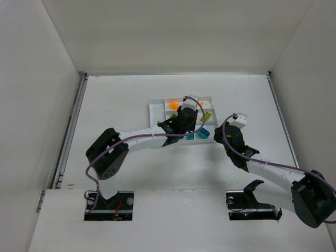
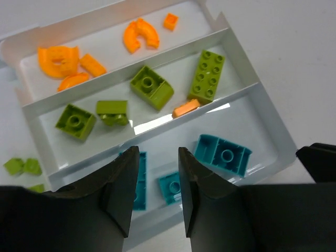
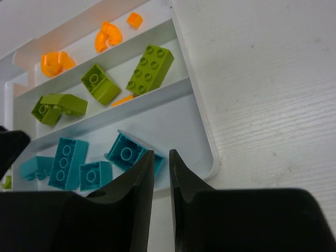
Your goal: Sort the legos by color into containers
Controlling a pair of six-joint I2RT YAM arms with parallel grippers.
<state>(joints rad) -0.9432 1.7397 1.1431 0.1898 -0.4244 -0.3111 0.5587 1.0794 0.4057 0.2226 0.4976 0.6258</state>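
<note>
Top view: we see a white counter (image 1: 131, 89) walled on three sides, with a shallow white tray (image 1: 155, 110) lying near its middle. The left arm (image 1: 142, 137) reaches in from the lower left and covers the middle of the tray. The right arm (image 1: 273, 170) bends in from the lower right and ends just beside the tray's right end.

Left wrist view: we look down on three long sections of the tray. The far section holds the orange bricks (image 2: 140, 35), the middle one the green bricks (image 2: 152, 86), and the near one the teal bricks (image 2: 223, 154). One stray orange brick (image 2: 186, 108) lies in the green section against the near divider. A few loose green bricks (image 2: 21, 167) sit past the tray's left end wall; we cannot tell what they rest on. The left hand (image 2: 157, 157) hangs above the teal section, its fingers parted by a clear gap and holding nothing.

Right wrist view: we see the same three sections from the tray's right end. The right hand (image 3: 161, 157) hangs over the teal section near the tray's corner, its fingers closed almost together, with nothing between them.
</note>
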